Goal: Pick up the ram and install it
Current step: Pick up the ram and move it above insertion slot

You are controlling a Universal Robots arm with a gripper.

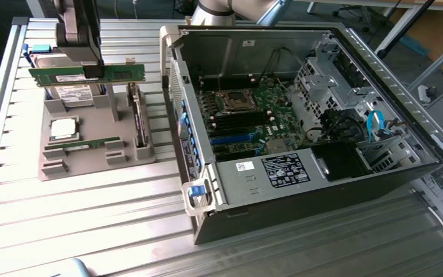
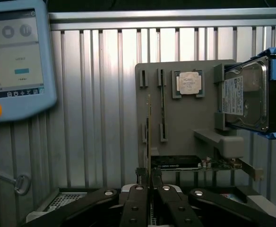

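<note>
The ram (image 1: pixel 60 77) hangs level, pinched mid-length by the claw (image 1: pixel 92 71), clear above the grey holder (image 1: pixel 90 126).

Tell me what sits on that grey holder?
A hard drive, a silver chip, a green stick and an upright card; the stick in the gripper hides part of the drive.
</note>
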